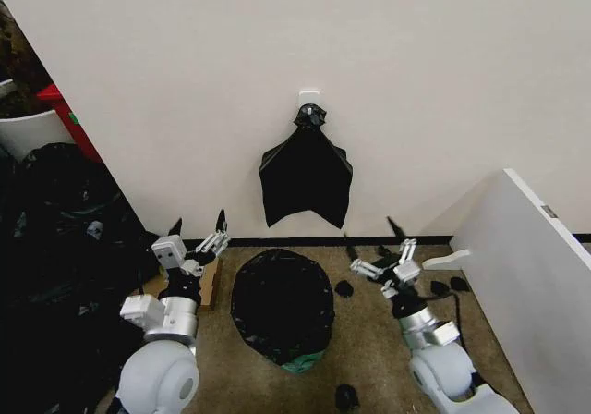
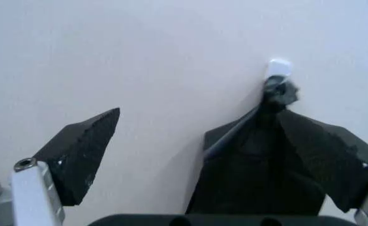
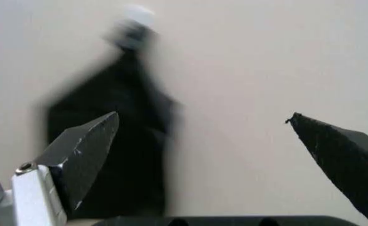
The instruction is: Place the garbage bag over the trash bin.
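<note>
The right hand (image 3: 203, 136) has its two dark, pointed fingers (image 3: 86, 150) spread wide apart with nothing between them, aimed at a plain pale wall (image 3: 253, 61). On that wall, behind one finger, hangs a black bag (image 3: 118, 127), blurred, fanning downward from a small white hook (image 3: 137, 14).

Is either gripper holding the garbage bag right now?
No, the left gripper and right gripper are open and empty beside the trash bin, which the garbage bag covers.
</note>
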You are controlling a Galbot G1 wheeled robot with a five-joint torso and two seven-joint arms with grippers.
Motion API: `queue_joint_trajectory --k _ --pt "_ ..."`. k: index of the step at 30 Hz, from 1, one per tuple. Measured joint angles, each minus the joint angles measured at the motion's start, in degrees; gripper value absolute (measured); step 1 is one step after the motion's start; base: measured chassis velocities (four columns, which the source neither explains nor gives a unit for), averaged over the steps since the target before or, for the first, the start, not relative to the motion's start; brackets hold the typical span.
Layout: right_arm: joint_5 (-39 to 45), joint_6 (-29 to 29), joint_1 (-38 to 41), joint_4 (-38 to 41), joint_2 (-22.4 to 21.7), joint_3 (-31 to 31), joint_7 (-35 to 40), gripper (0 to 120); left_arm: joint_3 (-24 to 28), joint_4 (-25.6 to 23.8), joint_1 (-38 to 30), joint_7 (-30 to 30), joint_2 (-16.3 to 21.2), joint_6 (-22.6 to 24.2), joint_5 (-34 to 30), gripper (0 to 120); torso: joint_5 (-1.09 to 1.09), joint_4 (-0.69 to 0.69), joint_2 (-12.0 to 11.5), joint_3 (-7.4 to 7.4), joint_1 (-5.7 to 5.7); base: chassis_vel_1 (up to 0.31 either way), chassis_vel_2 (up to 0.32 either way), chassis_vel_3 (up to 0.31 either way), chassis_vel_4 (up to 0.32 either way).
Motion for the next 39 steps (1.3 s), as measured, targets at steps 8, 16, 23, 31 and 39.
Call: queue_joint_trajectory --k 8,16,23,31,39 --pt "-1.11 -8.49 -3.02 6.33 5.79 3.94 12.03 100 -0.41 0.45 3.21 2.01 -4.87 -1.72 6.22 100 0.01 0.00 0.00 0.00 0.00 0.000 0.000 0.000 0.000" --pt "0.70 -6.28 -2.99 6.69 5.99 3.95 7.46 100 -0.11 2.57 4.62 1.90 -7.69 -3.11 8.07 100 0.01 0.00 0.00 0.00 0.00 0.000 0.000 0.000 0.000" --pt "0.42 -4.95 -3.52 6.41 6.55 3.81 4.63 100 0.09 0.65 6.30 1.79 -8.64 -3.11 8.23 100 0.01 0.00 0.00 0.00 0.00 0.000 0.000 0.000 0.000" --pt "-0.33 -3.98 -3.87 6.36 6.81 3.26 3.56 100 -0.89 -0.66 7.91 1.41 -7.99 -3.13 8.07 100 0.01 0.01 0.00 0.00 0.00 0.000 0.000 0.000 0.000" --pt "-0.06 -3.78 -4.28 6.62 6.34 3.19 1.73 100 -0.96 -1.70 8.87 1.41 -8.98 -3.07 8.15 100 0.01 0.00 0.00 0.00 0.00 0.000 0.000 0.000 0.000"
